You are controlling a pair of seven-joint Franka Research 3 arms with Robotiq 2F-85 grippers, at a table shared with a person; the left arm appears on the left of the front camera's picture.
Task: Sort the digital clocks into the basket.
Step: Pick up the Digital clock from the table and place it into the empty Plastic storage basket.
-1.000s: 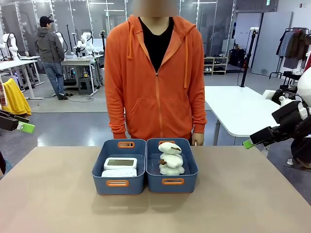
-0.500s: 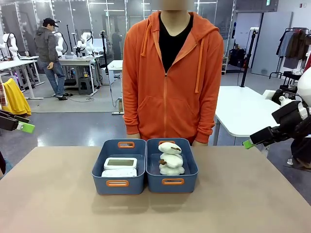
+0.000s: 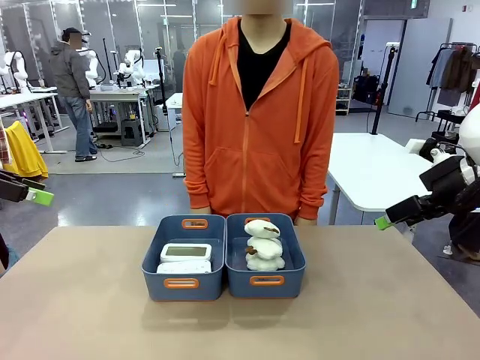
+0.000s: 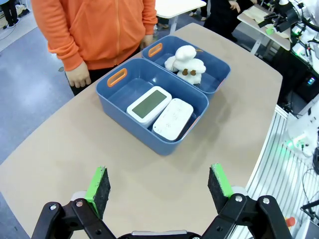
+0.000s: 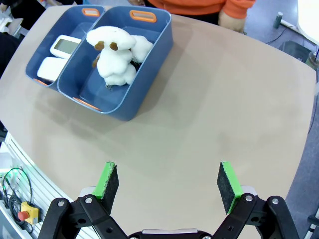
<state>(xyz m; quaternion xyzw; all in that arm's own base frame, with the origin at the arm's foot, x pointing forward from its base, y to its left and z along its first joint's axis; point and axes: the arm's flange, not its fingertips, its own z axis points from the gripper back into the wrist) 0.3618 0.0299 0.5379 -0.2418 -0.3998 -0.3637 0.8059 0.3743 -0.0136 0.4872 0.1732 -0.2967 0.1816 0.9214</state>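
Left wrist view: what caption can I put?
Two white plastic clocks lie in a blue rectangular plastic basket.

Front view bright and evenly lit, with thin ceiling strips glowing far back; white glare patches on the grey floor [image 3: 82, 216]; soft, faint shadows on the tabletop [image 3: 360, 300] by the blue bins [image 3: 265, 292]; mostly sharp up close, softer in the background; wrist views bright too, wide-angle stretch toward the edges.

A robotics lab: white robot arms [image 3: 130, 67] stand at workbenches [image 3: 120, 95] behind.
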